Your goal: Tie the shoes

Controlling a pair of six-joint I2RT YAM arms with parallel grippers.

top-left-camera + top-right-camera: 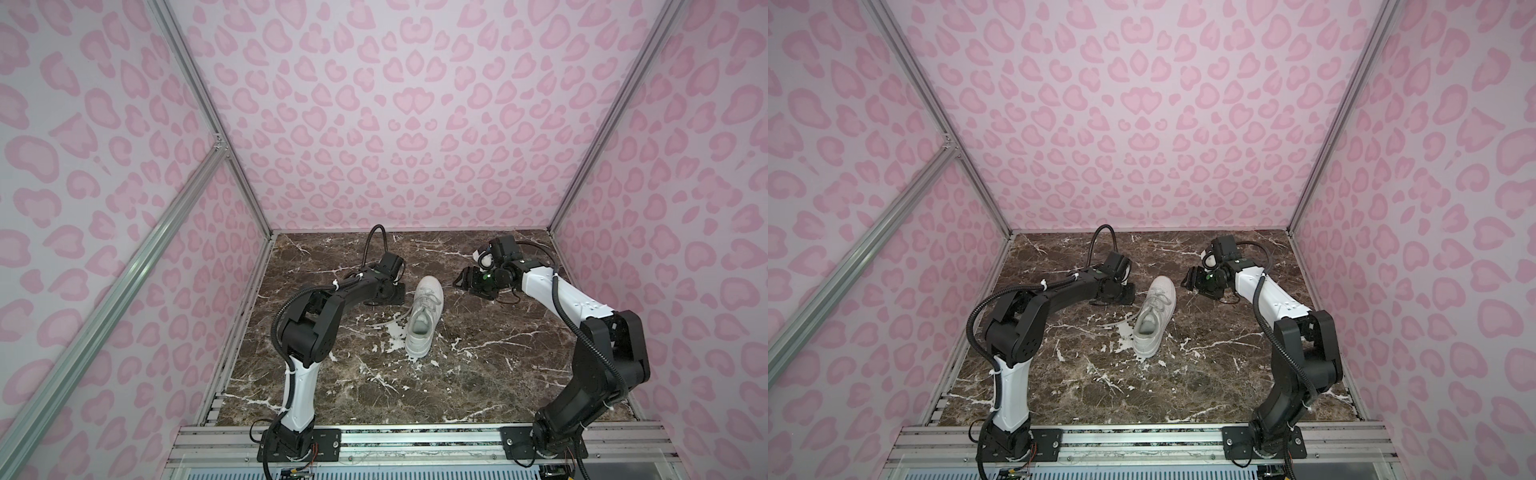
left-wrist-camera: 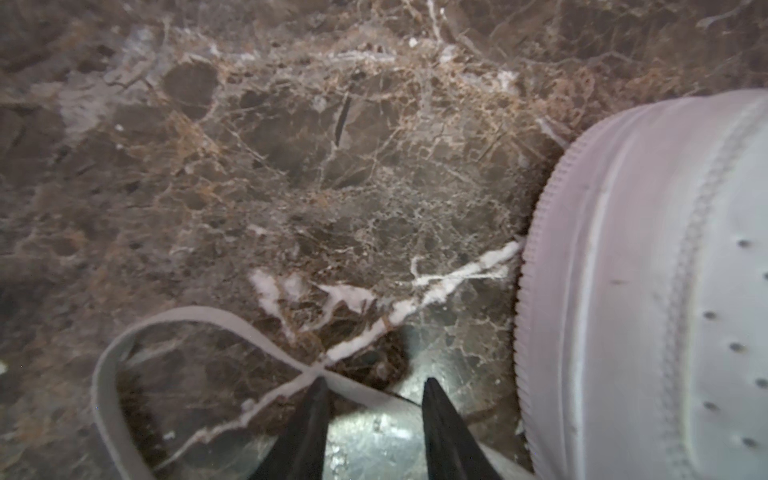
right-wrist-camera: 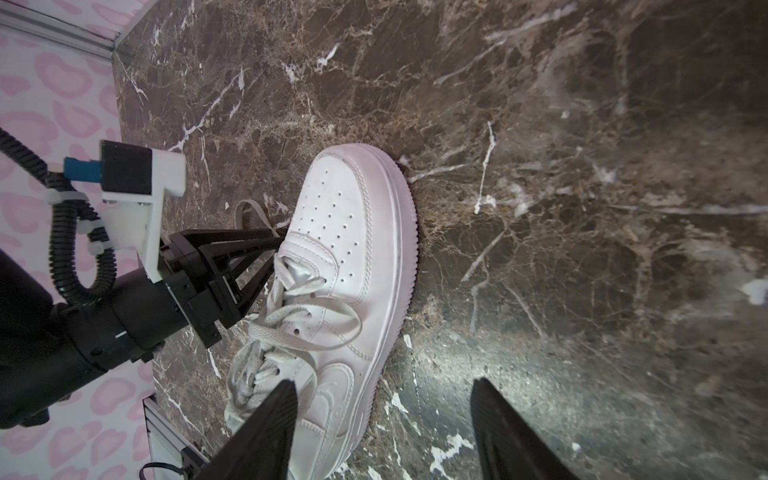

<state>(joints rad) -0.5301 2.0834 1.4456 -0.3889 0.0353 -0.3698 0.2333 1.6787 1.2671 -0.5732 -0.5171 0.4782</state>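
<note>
Shoe: the white sneaker [image 1: 424,316] [image 1: 1154,316] sits near the middle of the table, upright on its sole. Its toe points to the back wall and its heel to the front rail.
Shoe feel: smooth white skin, a thick sole with tiny ridges round the edge [image 2: 536,266], and little holes on the toe [image 3: 332,212].
Laces: flat white laces [image 3: 291,328] lie loose and messy over the tongue, with no bow.
Loose lace: one end [image 2: 195,310] runs off the shoe's left side onto the table and curls into an open bend.
Left gripper: the left gripper [image 2: 376,384] is low, just beside the shoe's left side. Its thin, pointed black fingers [image 2: 307,424] stand apart, holding nothing. The lace lies right at one tip.
Right gripper: the right gripper [image 3: 382,386] hangs to the right of the toe, apart from the shoe. Its fingers [image 3: 266,436] are spread wide around bare table.
Table: dark brown shiny marble [image 1: 457,374] with white cracks and splotches.
In the way: the left arm [image 1: 316,299] reaches low over the table's left part.
Edges: pink spotted walls [image 1: 374,124] stand on three sides, and a metal rail [image 1: 415,440] runs along the front.
Open room: bare marble lies between the heel and the rail, and on the shoe's right.
</note>
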